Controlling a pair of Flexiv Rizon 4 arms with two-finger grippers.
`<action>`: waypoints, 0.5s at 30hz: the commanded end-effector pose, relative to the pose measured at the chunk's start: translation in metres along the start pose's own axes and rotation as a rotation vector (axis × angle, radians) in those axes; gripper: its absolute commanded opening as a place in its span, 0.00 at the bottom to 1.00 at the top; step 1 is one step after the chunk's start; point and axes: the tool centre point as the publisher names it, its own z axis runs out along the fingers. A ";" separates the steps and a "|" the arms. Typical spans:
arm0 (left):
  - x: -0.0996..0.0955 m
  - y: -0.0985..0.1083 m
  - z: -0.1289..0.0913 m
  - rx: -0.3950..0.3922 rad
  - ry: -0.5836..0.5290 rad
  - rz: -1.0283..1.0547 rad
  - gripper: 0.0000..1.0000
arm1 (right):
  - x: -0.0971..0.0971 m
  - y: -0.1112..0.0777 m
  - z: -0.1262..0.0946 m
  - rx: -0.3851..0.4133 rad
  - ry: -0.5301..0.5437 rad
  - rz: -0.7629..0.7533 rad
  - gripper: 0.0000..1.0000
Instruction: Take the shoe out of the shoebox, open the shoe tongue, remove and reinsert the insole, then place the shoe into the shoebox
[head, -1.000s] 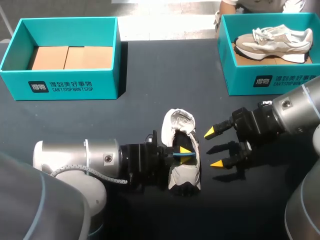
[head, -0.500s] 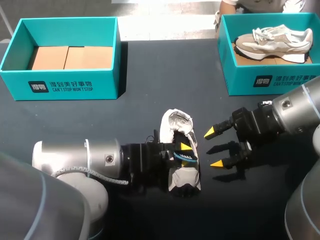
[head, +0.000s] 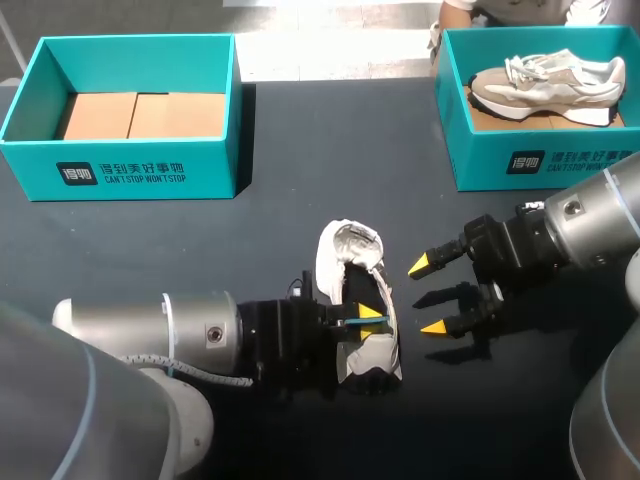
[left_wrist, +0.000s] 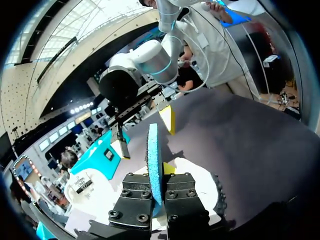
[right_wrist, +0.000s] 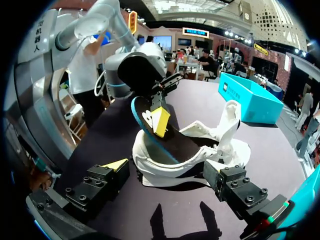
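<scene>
Starting nearest you, the left arm (head: 150, 335) lies low and level across the dark table (head: 280, 200). The left gripper (head: 366, 318) sits at the opening of the shoe (head: 350, 250), mid-table. From overhead you get only a yellow tip and a thin blue strip there.

The left wrist view tells you more. The insole (left_wrist: 153, 150) stands edge-on, a slab of blue foam, with both black fingers pressed against it from either side, so the left gripper is clamped on the insole.

The right wrist view gives you what neither of those does. You see the insole's broad dark face with its blue rim, bowed in a curve. One end is raised at the left fingers and the other is down inside the shoe. That view also shows the shoe's white, creased upper, a white flap standing up at one end, and the dark lining inside.

Just beside the shoe on its other side, the right gripper (head: 430, 297) hangs above the table with its fingers spread wide, holding nothing. The right arm (head: 590, 220) comes slanting down from the side.

Farther off, the left box (head: 140, 170), teal card with brown cardboard (head: 140, 115) on its floor, stands at the far left. The right box (head: 500, 160) at the far right holds a second shoe (head: 545, 80), beige and white.
</scene>
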 end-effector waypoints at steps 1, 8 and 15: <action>0.000 0.007 0.007 0.014 0.003 -0.001 0.00 | 0.000 0.001 0.002 0.005 -0.002 0.001 1.00; -0.005 0.023 0.014 0.017 -0.006 0.021 0.00 | 0.000 0.001 0.002 0.005 -0.002 0.001 1.00; -0.008 0.037 0.018 0.012 0.000 0.032 0.00 | 0.000 0.001 0.002 0.005 -0.002 0.001 1.00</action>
